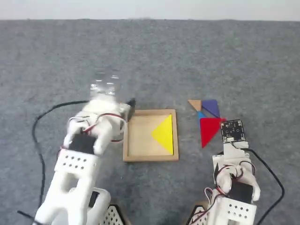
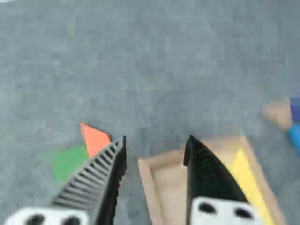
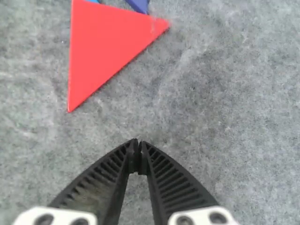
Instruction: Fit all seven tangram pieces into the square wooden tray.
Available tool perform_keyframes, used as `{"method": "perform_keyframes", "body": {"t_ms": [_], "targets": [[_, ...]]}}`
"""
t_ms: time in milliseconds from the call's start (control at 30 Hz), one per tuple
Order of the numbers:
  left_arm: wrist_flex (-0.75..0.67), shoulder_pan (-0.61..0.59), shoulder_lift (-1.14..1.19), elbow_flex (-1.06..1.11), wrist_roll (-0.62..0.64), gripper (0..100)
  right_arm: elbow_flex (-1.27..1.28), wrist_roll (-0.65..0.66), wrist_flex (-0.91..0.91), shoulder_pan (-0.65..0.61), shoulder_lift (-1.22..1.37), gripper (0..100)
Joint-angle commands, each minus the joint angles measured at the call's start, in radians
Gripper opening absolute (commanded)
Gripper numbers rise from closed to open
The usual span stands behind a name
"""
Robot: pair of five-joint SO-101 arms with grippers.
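Observation:
The square wooden tray (image 1: 150,158) lies mid-table with a yellow triangle (image 1: 165,132) in its right part. My left gripper (image 2: 154,146) hangs open over the tray's far left corner (image 2: 146,180); beside it on the cloth lie an orange triangle (image 2: 95,138) and a green piece (image 2: 68,161). To the right of the tray are a red triangle (image 1: 208,129), a purple piece (image 1: 211,107), a tan triangle (image 1: 194,104) and a blue piece (image 1: 201,115). My right gripper (image 3: 136,143) is shut and empty, just short of the red triangle (image 3: 101,44).
Grey felt covers the table. A black cable (image 1: 40,126) loops to the left of the left arm. The right arm's camera board (image 1: 233,131) overlaps the red triangle's right corner in the high view. Open cloth stretches behind the tray.

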Motion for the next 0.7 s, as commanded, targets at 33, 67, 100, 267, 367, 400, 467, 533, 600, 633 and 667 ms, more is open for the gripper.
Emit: {"method": "perform_keyframes", "body": {"t_ms": [33,67,100,267,367,400,467,533,600,633,667], "targets": [[-0.092,-0.048,0.031,-0.008,0.066,20,0.014,0.011,0.008,0.016,0.001,0.6],[-0.112,-0.054,0.061,-0.008,0.066,20,0.014,0.011,0.008,0.016,0.001,0.6],[-0.132,-0.06,0.092,-0.008,0.066,20,0.014,0.011,0.008,0.016,0.001,0.6],[-0.233,-0.129,0.253,-0.033,0.061,20,0.014,0.006,0.008,0.013,0.001,0.6],[-0.235,-0.18,0.342,-0.091,0.063,20,0.014,0.006,0.022,0.005,0.001,0.6],[-0.233,-0.195,0.373,-0.11,0.063,20,0.014,0.009,0.041,0.004,-0.005,0.6],[-0.233,-0.221,0.431,-0.14,0.063,20,0.014,0.011,0.016,0.002,-0.018,0.6],[-0.233,-0.241,0.485,-0.173,0.063,20,0.014,0.02,-0.073,0.002,-0.019,0.6],[-0.233,-0.259,0.532,-0.202,0.063,20,0.012,0.089,-0.194,0.005,-0.019,0.6],[-0.233,-0.267,0.554,-0.216,0.063,20,0.009,0.133,-0.232,0.007,-0.019,0.6],[-0.233,-0.276,0.572,-0.229,0.063,20,-0.002,0.167,-0.254,0.008,-0.019,0.6]]}}
